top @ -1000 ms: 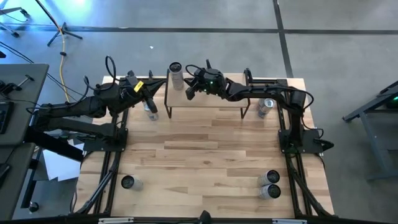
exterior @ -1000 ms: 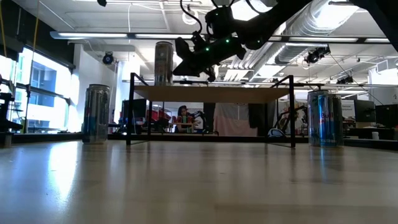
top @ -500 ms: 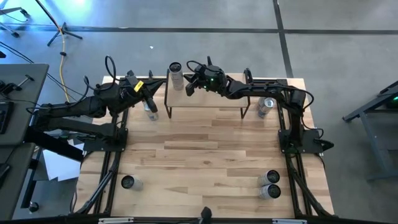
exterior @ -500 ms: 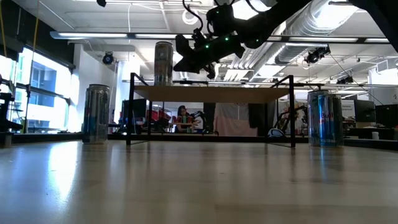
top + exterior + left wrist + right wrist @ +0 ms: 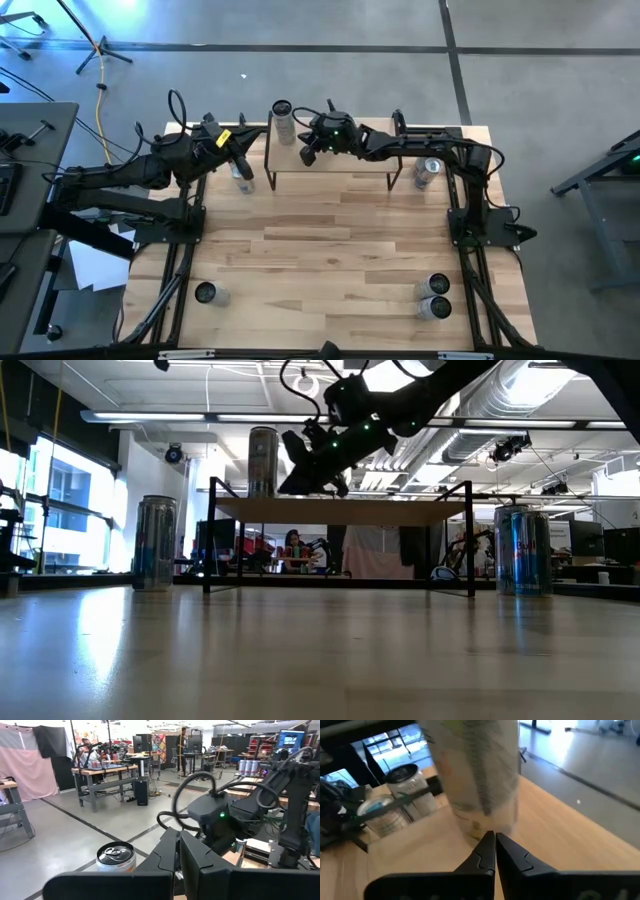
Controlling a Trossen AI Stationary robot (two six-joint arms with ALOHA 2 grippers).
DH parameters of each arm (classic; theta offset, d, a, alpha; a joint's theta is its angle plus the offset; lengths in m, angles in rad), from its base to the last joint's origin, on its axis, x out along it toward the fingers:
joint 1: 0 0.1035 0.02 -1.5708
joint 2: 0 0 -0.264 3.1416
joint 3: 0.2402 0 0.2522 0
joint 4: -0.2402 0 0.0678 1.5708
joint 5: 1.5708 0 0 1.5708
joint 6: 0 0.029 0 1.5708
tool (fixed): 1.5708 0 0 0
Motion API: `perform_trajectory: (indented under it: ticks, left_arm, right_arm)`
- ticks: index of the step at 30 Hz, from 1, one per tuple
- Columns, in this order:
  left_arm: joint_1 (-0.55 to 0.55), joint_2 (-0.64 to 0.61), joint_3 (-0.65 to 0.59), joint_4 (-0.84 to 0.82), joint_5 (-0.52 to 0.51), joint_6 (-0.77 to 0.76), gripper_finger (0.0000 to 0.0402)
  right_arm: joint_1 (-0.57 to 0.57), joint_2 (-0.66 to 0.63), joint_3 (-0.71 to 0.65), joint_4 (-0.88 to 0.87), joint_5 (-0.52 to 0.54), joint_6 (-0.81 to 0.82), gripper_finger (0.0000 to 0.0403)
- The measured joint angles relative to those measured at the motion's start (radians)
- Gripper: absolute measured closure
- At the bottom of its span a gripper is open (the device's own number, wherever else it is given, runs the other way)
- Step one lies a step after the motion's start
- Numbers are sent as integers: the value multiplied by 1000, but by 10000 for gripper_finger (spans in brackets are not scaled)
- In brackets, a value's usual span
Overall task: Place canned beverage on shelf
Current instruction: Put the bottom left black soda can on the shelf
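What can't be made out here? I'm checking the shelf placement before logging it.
- Can on the shelf: label unreadable, blurred in the right wrist view.
- Shelf: its top is edge-on in the low view.
- Can by the left gripper: partly covered by the left arm in the high view.

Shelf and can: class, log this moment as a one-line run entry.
can: upright on shelf, left end | right gripper: shut, empty, beside can, above shelf | left gripper: shut, idle left of shelf

Can [image 5: 263, 461] upright on shelf [image 5: 340, 510]; right tool [image 5: 292, 485] beside.
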Motion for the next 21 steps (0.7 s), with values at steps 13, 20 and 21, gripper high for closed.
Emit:
perform_trajectory:
  ticks: [13,20,21]
  left_arm:
    - [0,0,0,0,-13,-2,402]
    - [0,0,0,0,-15,-3,401]
    - [0,0,0,0,-15,-3,402]
  right_arm:
    - [-8,0,0,187,18,-87,403]
    - [-15,19,0,275,-40,-45,403]
    - [-15,24,0,264,-41,-45,403]
